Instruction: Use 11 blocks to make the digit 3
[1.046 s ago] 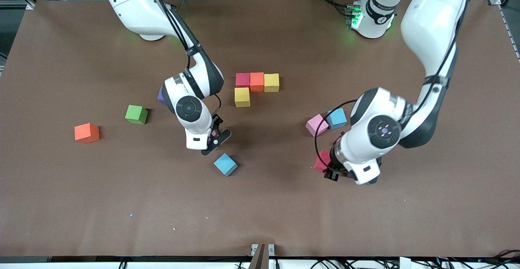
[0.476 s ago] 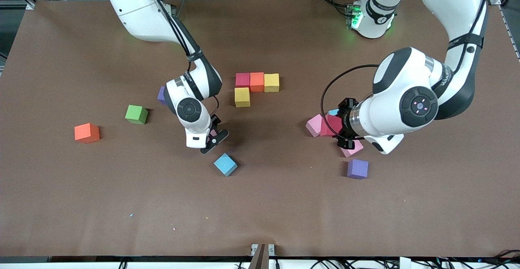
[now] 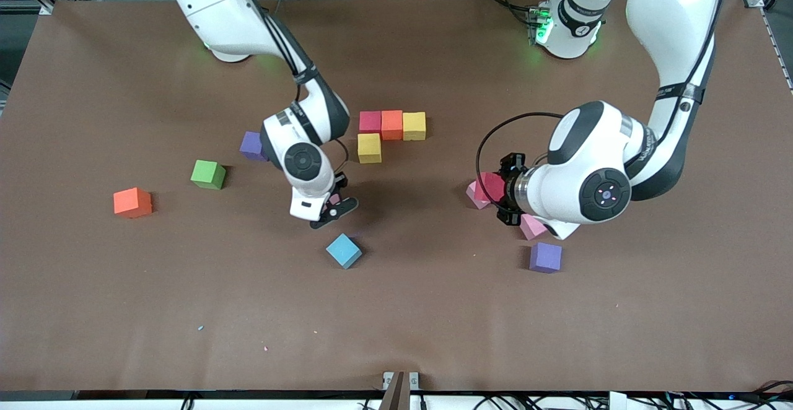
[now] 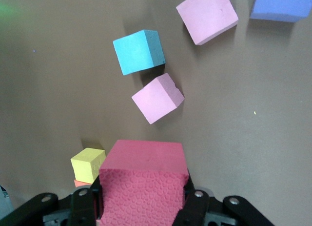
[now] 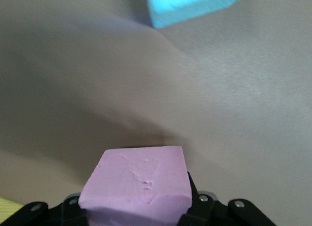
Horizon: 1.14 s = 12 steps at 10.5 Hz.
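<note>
L gripper (image 3: 503,196) up over the table w/ jaws clamped on a red matte foam cube (image 4: 144,179), above a pink foam cube (image 3: 474,194). R gripper (image 3: 332,207) has a 2nd pink foam cube (image 5: 137,182) between closing fingers, low by the light blue foam cube (image 3: 344,251). Red/orange/yellow cubes plus 1 more yellow, 4 total (image 3: 390,126), sit touching mid-table.

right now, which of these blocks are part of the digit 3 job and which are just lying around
job: red block in left hand; pink block in right hand; placed red block, orange block, yellow blocks; loose green block, red-orange block, blue blocks, pink blocks
lying about: purple blocks
</note>
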Each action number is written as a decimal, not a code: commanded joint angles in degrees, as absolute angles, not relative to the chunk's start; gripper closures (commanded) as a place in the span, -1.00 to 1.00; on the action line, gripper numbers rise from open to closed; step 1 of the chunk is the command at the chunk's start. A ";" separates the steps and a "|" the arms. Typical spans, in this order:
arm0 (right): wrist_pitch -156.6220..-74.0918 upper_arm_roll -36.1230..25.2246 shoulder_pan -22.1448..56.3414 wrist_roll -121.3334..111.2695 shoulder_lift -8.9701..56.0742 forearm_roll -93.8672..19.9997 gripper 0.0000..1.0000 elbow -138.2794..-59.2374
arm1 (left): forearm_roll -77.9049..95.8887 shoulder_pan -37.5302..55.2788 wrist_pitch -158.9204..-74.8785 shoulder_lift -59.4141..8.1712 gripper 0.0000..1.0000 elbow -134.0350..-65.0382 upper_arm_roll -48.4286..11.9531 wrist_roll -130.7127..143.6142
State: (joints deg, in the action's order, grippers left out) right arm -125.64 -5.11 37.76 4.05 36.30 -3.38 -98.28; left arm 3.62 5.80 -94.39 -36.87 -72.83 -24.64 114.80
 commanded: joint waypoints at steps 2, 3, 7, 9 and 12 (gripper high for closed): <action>-123.75 -4.22 39.98 15.01 35.86 -10.68 1.00 -96.86 | 4.66 6.33 -96.15 -36.39 1.00 -73.21 -24.52 116.01; -123.84 -4.22 40.43 15.99 35.86 -12.38 1.00 -96.77 | 4.57 6.42 -96.15 -36.39 1.00 -73.65 -24.52 116.02; -125.59 -4.31 42.97 25.74 36.73 -12.74 1.00 -95.98 | 2.55 7.29 -96.33 -35.86 1.00 -76.55 -24.52 116.10; -127.96 -4.31 43.50 28.38 37.52 -12.66 1.00 -95.98 | 2.55 7.03 -96.33 -35.60 1.00 -76.64 -24.61 116.10; -129.37 -4.31 44.30 29.53 38.14 -12.66 1.00 -96.24 | 2.55 7.03 -97.12 -35.68 1.00 -76.64 -24.52 116.10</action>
State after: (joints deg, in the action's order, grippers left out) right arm -128.78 -4.22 43.92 28.32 37.51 -12.10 -96.68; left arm 3.46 7.05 -96.36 -36.98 -75.39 -24.56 115.05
